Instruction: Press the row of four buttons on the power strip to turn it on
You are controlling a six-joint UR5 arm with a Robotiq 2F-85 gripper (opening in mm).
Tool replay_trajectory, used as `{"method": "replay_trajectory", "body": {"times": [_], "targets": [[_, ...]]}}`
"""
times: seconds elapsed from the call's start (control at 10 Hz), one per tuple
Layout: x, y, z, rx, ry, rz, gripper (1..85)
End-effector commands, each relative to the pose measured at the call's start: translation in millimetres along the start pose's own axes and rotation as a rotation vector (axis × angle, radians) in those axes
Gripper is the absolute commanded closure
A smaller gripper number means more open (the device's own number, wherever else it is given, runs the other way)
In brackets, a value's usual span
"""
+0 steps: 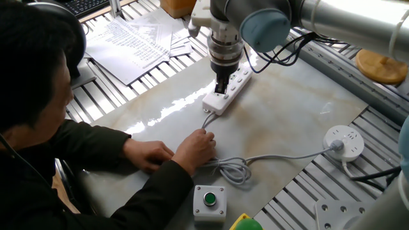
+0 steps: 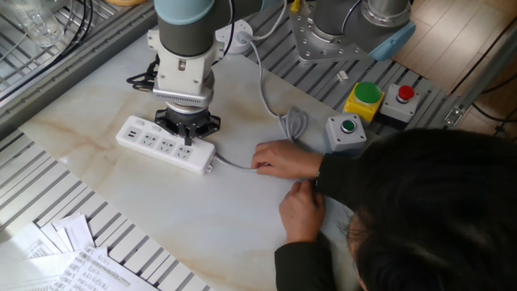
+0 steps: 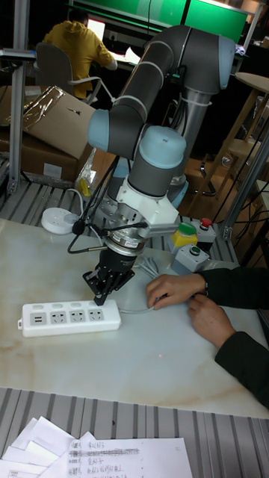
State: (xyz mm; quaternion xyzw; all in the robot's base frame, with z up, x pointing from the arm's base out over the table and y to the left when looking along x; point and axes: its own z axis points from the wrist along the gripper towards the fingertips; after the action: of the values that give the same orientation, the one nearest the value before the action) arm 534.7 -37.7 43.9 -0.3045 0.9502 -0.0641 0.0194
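The power strip lies mid-slab on the marble table, its cable end toward 4 o'clock. The gripper stands upright over that end; its fingers are closed. A person's hand rests on the cable, near 3 o'clock.

Marble-look tabletop on slatted metal frame — cardboard boxes behind.

Two high views face across the table (opposite sides); tall view slants down, nearer.
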Motion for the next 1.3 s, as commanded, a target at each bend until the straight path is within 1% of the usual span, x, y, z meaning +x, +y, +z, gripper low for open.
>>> {"method": "replay_trajectory", "body": {"times": [0.0, 0.2, 0.4, 0.7, 0.8, 0.9, 1.0, 1.1, 1.2], "targets": [[4.8, -2.4, 7.9, -0.002, -0.017, -0.003, 84.7], [6.8, -2.5, 13.3, -0.003, -0.026, -0.005, 84.7], [5.7, 0.4, 20.5, -0.013, -0.045, -0.003, 84.7], [6.5, 3.2, 20.5, -0.009, -0.046, -0.007, 84.7], [11.5, 2.2, 9.2, -0.004, -0.022, -0.013, 84.7], [18.1, 0.3, -12.4, 0.002, 0.011, -0.024, 84.7], [20.1, -6.3, -29.7, 0.008, 0.029, -0.043, 84.7], [19.3, -10.8, -31.5, -0.02, 0.021, -0.058, 84.7], [19.8, -22.1, -27.1, -0.001, 0.023, -0.073, 84.7]]}}
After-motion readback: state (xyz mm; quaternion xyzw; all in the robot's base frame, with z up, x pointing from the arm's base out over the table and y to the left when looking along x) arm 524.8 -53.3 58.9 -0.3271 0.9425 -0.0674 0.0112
